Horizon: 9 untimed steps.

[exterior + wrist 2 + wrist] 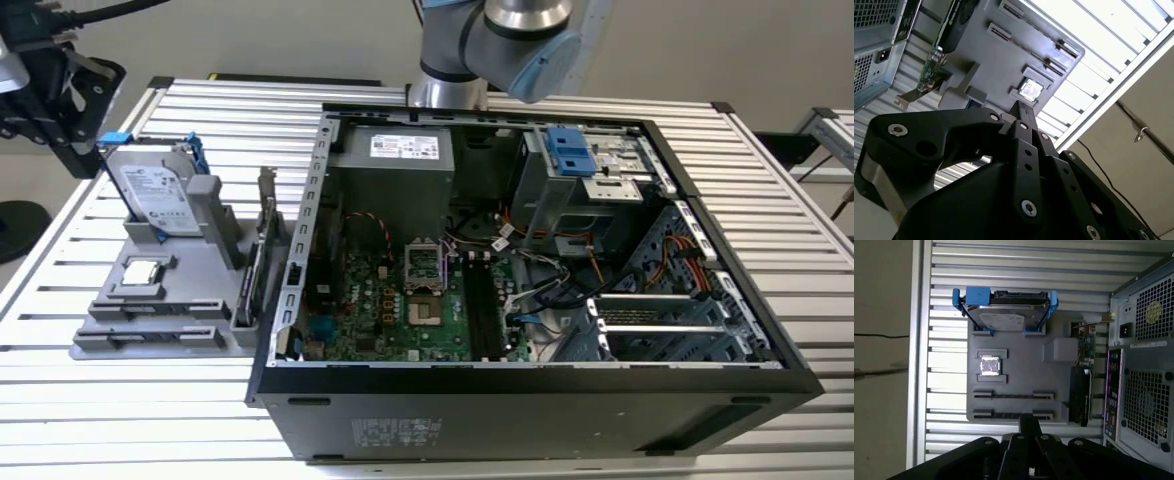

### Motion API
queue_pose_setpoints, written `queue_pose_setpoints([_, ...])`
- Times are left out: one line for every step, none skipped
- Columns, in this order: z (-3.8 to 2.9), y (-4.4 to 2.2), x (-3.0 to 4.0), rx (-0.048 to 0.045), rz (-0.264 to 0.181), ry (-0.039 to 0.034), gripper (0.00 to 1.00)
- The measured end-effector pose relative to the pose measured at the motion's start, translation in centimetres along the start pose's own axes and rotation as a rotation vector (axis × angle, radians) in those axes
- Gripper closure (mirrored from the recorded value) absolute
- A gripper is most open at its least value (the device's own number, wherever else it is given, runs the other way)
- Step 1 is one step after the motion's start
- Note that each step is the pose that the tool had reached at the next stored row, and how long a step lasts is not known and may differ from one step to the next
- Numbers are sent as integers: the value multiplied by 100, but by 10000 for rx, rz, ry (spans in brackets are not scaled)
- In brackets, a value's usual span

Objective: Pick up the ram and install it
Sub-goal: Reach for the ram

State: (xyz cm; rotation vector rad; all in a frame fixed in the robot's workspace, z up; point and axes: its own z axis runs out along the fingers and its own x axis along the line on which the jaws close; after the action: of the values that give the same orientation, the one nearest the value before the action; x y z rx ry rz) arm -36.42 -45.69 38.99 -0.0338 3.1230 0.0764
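Hangs above the slotted end of the grey parts tray (1019,367) on the desk (134,400), gripper (1029,424) closed to one narrow tip in both wrist views, nothing seen in its grip. Two long slots (1013,395) in the tray still hold a ram stick each, while the hard drive (1004,315) and a card (1085,352) stand in their places. Just beside the tray lies the open computer case (534,372), with dark memory slots (485,300) next to the processor socket. The ram is not yet seated there. Judging by filled tray slots and an empty gripper, pick-up looks not yet done; installation not done either.
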Motion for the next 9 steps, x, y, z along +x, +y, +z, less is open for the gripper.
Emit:
queue_pose_setpoints([0, -9, 0, 0, 0, 0, 100])
queue_pose_setpoints([-1, -18, -1, 0, 0, 0, 100])
queue_pose_setpoints([-1, -28, -1, 0, 0, 0, 100])
queue_pose_setpoints([-2, -37, -1, 0, 0, 0, 100])
queue_pose_setpoints([-2, -45, -2, 0, 0, 0, 100])
queue_pose_setpoints([-2, -52, -2, 0, 0, 0, 100])
queue_pose_setpoints([-3, -57, -2, 1, 0, 0, 100])
queue_pose_setpoints([-3, -63, -3, 1, 0, 0, 100])
queue_pose_setpoints([-3, -70, -4, 0, -1, -1, 100])
